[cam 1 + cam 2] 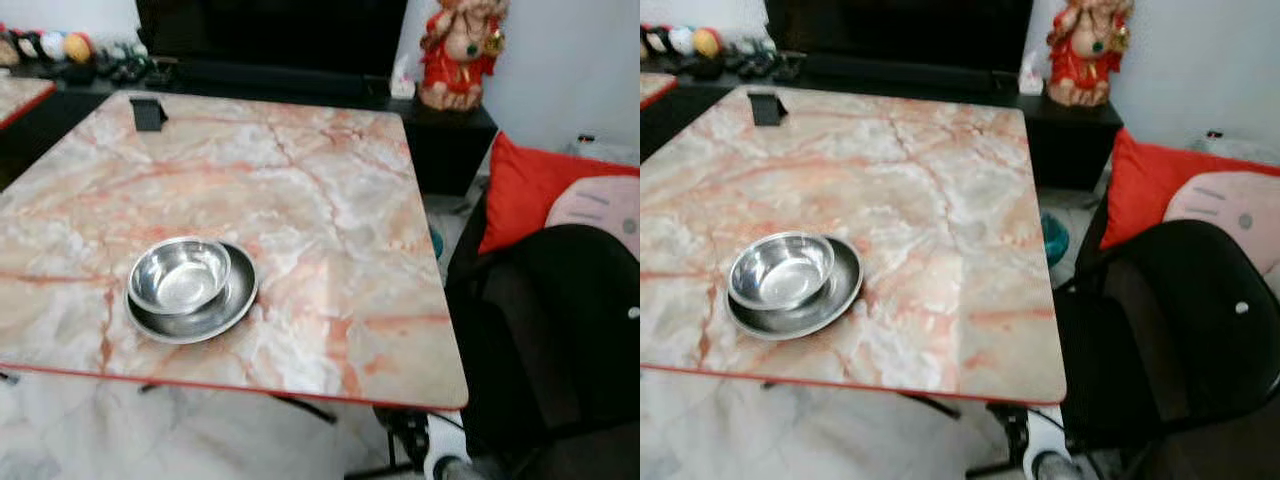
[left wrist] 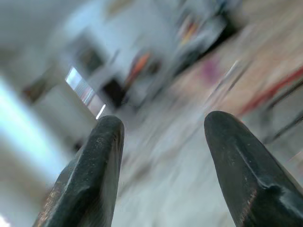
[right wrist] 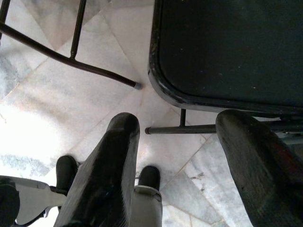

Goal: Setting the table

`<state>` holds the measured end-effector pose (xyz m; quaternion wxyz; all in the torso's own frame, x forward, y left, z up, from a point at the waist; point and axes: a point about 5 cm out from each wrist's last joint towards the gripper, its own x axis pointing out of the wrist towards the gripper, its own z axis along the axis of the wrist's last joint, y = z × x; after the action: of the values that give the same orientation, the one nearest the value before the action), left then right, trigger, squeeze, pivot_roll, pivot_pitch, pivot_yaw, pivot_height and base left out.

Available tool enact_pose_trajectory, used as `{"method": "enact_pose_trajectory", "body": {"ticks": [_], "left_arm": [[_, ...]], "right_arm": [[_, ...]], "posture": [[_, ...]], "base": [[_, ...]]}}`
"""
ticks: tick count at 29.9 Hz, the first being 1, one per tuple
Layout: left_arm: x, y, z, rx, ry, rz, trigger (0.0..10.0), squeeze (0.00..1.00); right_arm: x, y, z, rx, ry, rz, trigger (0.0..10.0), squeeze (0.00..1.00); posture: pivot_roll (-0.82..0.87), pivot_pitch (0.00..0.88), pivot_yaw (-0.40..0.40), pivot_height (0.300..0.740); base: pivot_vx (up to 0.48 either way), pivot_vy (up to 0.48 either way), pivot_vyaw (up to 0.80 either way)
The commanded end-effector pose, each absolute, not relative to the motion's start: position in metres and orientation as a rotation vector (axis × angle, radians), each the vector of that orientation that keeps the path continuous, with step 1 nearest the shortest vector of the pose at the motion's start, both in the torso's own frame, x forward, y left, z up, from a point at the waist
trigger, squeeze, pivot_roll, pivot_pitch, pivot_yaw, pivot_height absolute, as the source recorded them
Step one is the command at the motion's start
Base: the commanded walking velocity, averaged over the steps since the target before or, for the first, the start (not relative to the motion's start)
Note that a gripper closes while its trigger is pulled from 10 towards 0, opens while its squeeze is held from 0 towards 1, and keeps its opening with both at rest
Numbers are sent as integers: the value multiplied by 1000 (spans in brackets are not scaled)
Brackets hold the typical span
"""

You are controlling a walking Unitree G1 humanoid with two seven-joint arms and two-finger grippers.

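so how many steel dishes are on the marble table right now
2, stacked together near the table's front left edge: a shallow steel plate lying flat, and a steel bowl sitting upright on it, toward its left side. Nothing appears to hide a third.

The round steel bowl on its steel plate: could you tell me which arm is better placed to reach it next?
Probably the left: the round steel bowl on its steel plate sits toward the robot's left. Both hands are open and empty; the right hand hangs over the floor.

Pink-veined marble-pattern square table [image 1: 330, 200] with red edge; white marble tile floor [image 3: 71, 104]; black chair [image 1: 1180, 330] beside table; red cushion [image 1: 535, 185]; dark low cabinet [image 1: 300, 75] against white wall [image 1: 570, 60].
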<state>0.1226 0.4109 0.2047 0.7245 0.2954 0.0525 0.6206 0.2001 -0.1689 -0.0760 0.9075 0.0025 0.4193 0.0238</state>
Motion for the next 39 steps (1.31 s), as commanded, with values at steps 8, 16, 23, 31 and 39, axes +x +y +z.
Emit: {"method": "enact_pose_trajectory", "body": {"ticks": [8,16,23,31,39], "left_arm": [[44,418,51,256,739,1431,10000,0],[105,316,-47,60,958,564,10000,0],[142,265,-67,104,946,226,10000,0],[154,242,-78,150,944,61,10000,0],[177,225,-74,117,853,79,10000,0]], "right_arm": [[198,-170,-77,5,873,28,10000,0],[197,-173,-78,-24,884,2,10000,0],[196,-175,-79,-62,912,-13,10000,0],[195,-174,-80,-81,942,0,10000,0],[193,-174,-81,-77,962,5,10000,0]], "posture": [[56,0,-49,719],[36,0,-50,719],[16,0,-56,719],[-4,0,-52,719],[-16,0,-55,719]], "base": [[0,0,0],[0,0,0],[0,0,0],[0,0,0],[0,0,0]]}}
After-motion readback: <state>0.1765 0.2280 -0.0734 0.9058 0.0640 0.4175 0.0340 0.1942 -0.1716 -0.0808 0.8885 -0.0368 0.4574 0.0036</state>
